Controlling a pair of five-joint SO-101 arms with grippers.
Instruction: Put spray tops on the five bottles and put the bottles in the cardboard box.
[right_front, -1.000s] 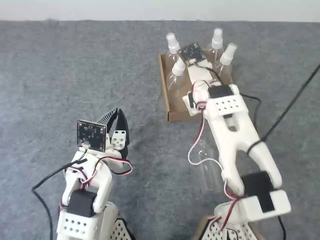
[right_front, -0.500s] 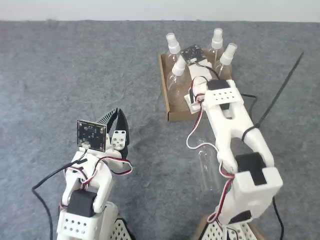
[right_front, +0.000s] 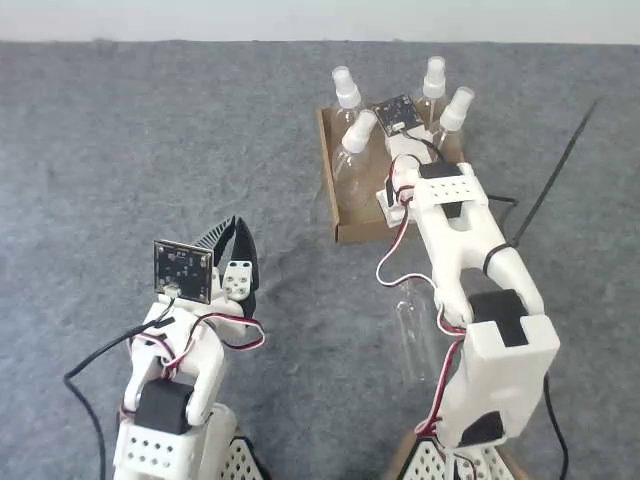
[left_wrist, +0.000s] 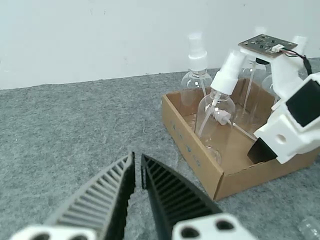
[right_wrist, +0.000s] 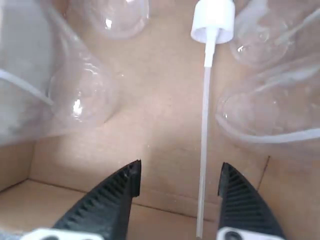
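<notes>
The cardboard box (right_front: 329, 185) stands at the back of the table and holds several clear bottles fitted with white spray tops (right_front: 346, 84). My right gripper (right_wrist: 175, 197) hangs open inside the box, low over its floor (right_wrist: 155, 120). A loose spray top (right_wrist: 212, 19) with its long tube lies on that floor between the fingers' line, touching neither. Bottles (right_wrist: 75, 90) crowd both sides of it. One clear bottle (right_front: 414, 336) without a top lies on the carpet beside the right arm (right_front: 455, 215). My left gripper (left_wrist: 138, 181) is shut and holds nothing, well short of the box (left_wrist: 192, 147).
Grey carpet covers the table, with a wide bare stretch left of the box. The right arm's cable (right_front: 560, 165) runs off to the right. A white wall (left_wrist: 100, 35) rises behind the table.
The right arm has raised its elbow and pushed its gripper a little deeper into the box. The left arm has not moved.
</notes>
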